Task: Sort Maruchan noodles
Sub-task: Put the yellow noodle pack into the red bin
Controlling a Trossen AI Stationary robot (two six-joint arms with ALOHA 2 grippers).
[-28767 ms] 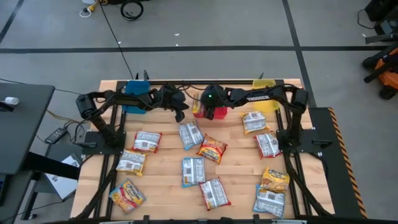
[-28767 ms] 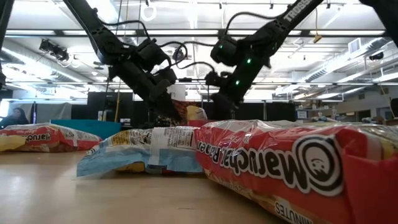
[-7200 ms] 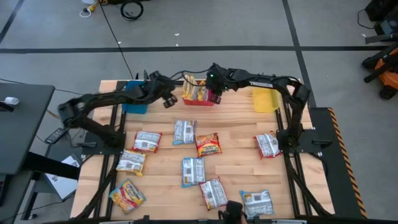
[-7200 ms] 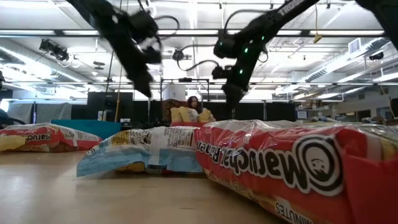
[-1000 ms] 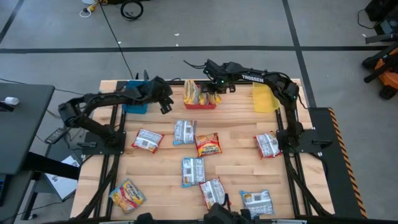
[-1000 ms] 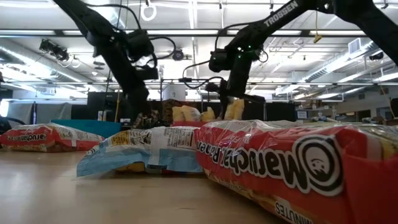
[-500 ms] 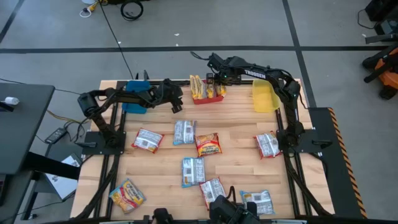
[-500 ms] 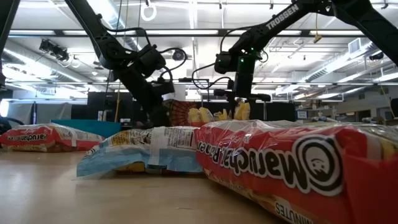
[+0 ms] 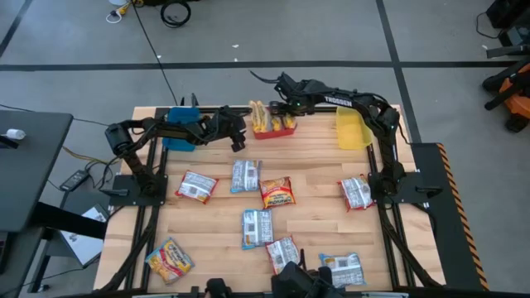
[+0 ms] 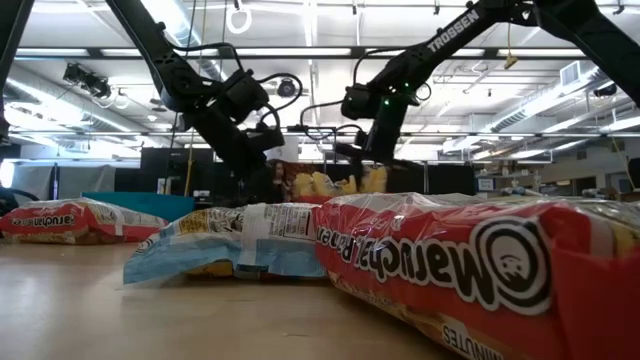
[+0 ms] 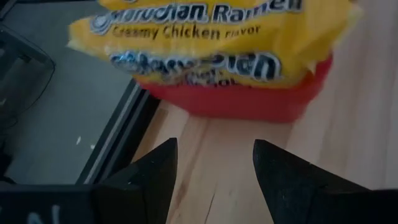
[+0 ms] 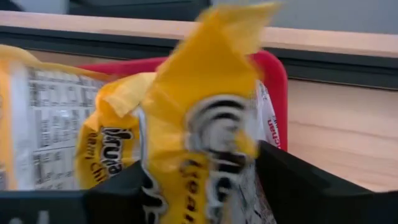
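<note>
In the red bin (image 9: 273, 126) at the far edge of the surface (image 9: 315, 199), several yellow-orange Maruchan packets (image 9: 263, 116) stand on end, and the right pincer (image 9: 286, 106) sits just over them with its fingers spread and one yellow packet (image 12: 211, 130) between the fingers but, as far as I can judge, let go. A second ago that packet was still held in a narrower grip; now the fingers have widened, so this drop looks done (a yellow packet in the red bin, whatever the sorting rule is). The left pincer (image 9: 236, 132) is just beside the red bin, open and empty, its wrist view filled by a Creamy Chicken packet (image 11: 211, 37).

Eight packets remain flat on the wooden surface, red, blue-and-white and yellow mixed, well apart from the bins; the yellow bin (image 9: 352, 128) stands toward the far right corner. Around is grey floor with dark tape lines, a black side table (image 9: 25, 157) on the left, and strip lights overhead in the low view.
</note>
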